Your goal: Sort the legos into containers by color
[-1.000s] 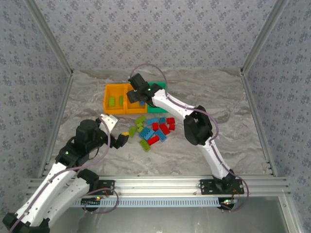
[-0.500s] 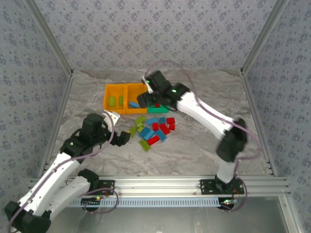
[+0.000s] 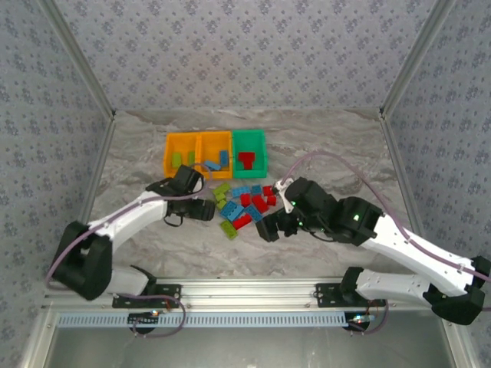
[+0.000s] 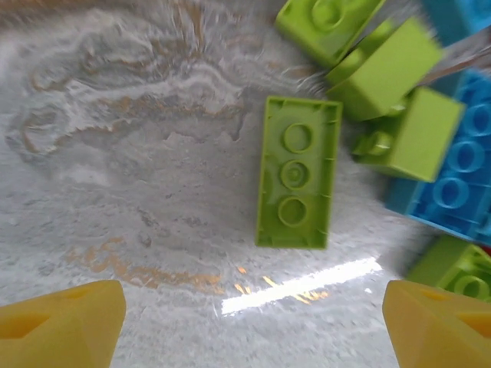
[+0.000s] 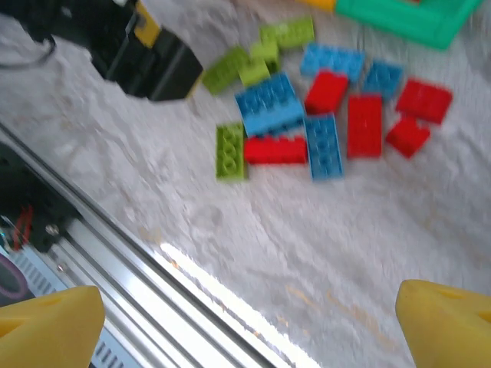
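Left gripper: jaws spread wide, empty, touching nothing. A lime green lego lies flat on the table, ahead of the gap between the fingertips. Right gripper: jaws wide apart, empty. Loose legos lie scattered ahead, near the green bin.

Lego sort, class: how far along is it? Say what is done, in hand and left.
Done: lime bricks lie in the left orange bin, blue bricks in the middle orange bin, two red bricks in the green bin. In hand: nothing; the left fingers stand open over a loose lime brick, the right fingers open too. Left: the mixed pile.
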